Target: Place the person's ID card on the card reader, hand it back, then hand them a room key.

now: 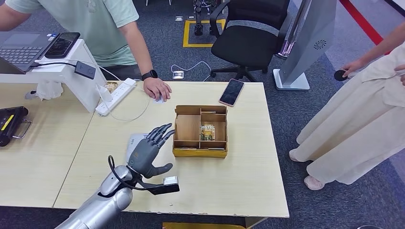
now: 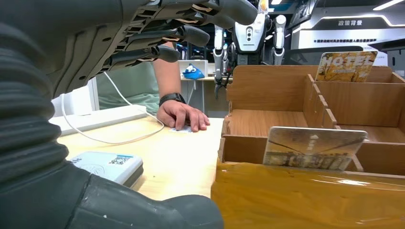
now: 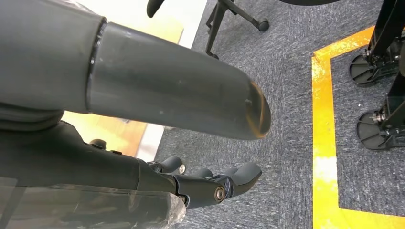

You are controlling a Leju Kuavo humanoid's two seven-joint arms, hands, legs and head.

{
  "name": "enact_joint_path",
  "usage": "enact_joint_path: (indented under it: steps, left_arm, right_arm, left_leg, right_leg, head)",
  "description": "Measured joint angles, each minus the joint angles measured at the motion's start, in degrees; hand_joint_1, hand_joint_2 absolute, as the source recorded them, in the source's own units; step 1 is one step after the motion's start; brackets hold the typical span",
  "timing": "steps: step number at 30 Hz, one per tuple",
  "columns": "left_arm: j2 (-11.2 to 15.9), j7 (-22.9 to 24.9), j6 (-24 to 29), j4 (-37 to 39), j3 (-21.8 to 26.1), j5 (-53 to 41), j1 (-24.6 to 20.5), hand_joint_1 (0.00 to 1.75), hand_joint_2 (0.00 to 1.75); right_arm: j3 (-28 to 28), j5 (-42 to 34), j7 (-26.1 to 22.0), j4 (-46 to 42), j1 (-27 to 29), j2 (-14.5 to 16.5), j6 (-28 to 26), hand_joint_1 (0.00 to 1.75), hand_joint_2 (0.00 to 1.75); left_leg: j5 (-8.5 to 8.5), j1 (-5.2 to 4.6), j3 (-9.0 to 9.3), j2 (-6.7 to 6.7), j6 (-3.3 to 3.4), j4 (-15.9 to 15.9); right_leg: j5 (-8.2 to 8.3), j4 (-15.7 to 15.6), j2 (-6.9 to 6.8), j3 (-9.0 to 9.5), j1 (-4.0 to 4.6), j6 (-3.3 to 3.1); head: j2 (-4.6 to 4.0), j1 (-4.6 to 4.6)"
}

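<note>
Wooden box (image 1: pixel 200 151): key cards (image 2: pixel 313 148) stand upright in slots; a clumsy reach could topple them
Left hand (image 1: pixel 149 151): open, empty, above card reader (image 2: pixel 109 165); ID card under the person's fingers
Right hand (image 3: pixel 200 183): hangs, fingers extended, empty

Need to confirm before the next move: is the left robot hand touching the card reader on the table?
Apart. In the left wrist view the left robot hand has its fingers spread in the air, with open space between them and the card reader lying below.

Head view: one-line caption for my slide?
Left hand open above the card reader, beside the wooden box.
</note>
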Motion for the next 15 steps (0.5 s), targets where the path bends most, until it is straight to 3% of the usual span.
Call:
enact_joint_path:
  steps: [15]
  left_arm:
    - [-2.0,0.0,0.1,0.4,-3.0,1.0,0.2,0.00,1.75]
  right_arm:
    - [-0.1,0.7,0.1,0.0,0.0,0.0,0.0,0.00,0.00]
  left_leg:
    - [0.00,0.00,0.00,-0.01,0.00,0.0]
  right_leg:
    - [0.00,0.0,0.00,0.00,0.00,0.00]
  head:
    - [0.00,0.00]
